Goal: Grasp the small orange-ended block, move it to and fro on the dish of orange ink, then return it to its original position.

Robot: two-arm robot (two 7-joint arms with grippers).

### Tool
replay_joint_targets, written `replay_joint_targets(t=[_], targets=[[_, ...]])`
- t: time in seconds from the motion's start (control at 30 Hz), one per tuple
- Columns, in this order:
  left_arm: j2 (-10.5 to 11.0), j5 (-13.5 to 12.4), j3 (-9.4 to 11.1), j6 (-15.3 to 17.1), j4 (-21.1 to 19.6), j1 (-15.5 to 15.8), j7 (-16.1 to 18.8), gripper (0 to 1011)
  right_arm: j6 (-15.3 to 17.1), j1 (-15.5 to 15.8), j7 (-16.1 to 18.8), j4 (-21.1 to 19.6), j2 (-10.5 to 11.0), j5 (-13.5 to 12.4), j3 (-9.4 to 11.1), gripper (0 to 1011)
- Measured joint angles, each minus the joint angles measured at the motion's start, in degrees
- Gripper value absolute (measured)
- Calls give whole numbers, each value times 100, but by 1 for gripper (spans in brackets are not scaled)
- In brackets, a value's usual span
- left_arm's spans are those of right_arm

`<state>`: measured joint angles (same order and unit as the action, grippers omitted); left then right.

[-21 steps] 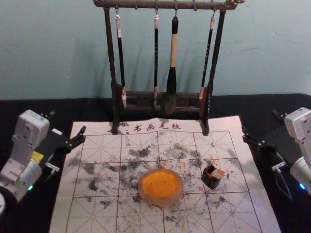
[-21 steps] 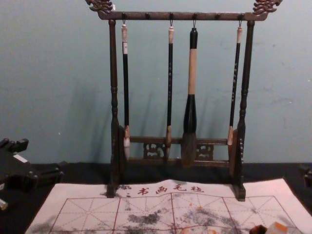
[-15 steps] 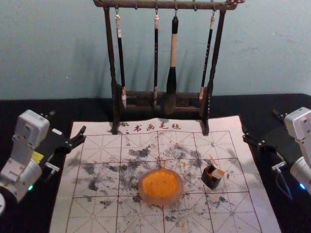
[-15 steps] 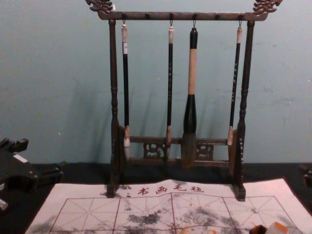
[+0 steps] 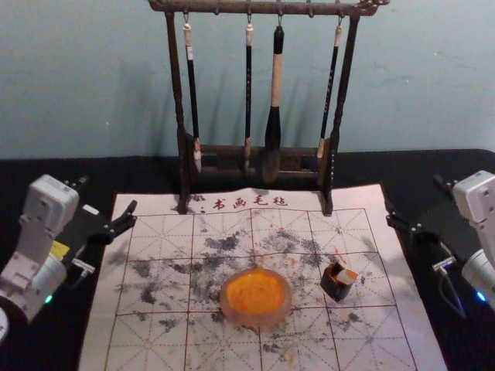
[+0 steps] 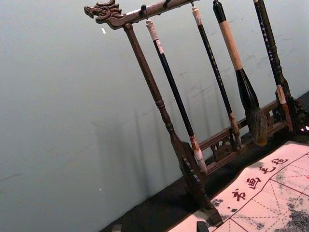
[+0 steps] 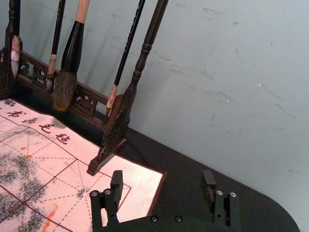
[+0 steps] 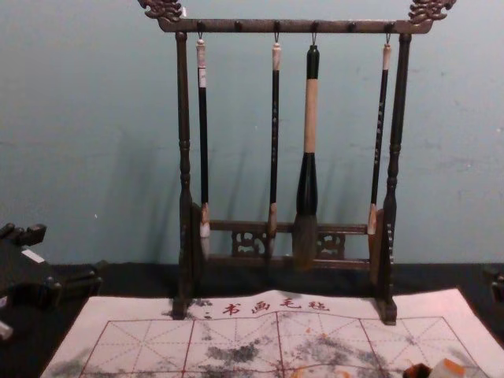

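on either side of block (image 5: 346,276) and dish (image 5: 255,318), left gripper (image 5: 107,195) and right gripper (image 5: 415,199) gape.

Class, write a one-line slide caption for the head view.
Four calligraphy brushes hang from a rack behind a dish of orange ink and an orange-ended block in a dark holder.

The black tabletop (image 5: 433,166) carries a pale mat (image 5: 370,232) with red grid lines and red characters near its far edge, smudged black and orange. A dark rack (image 5: 177,93) stands along that edge, its feet reaching onto the mat.
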<state>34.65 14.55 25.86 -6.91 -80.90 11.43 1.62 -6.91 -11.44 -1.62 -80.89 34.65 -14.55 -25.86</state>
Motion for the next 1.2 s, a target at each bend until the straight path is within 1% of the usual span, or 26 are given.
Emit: replay_joint_targets(t=[0.93,1.07,1.2], targets=[[0,0,0,0,0,0,0,1001,1,1,0,-1,0,1,1,1000],[0,0,0,0,0,0,0,1002,-106,1,70,13,-9,71,39,1000],[0,0,0,0,0,0,0,1002,-288,70,275,-57,54,62,138,1000]])
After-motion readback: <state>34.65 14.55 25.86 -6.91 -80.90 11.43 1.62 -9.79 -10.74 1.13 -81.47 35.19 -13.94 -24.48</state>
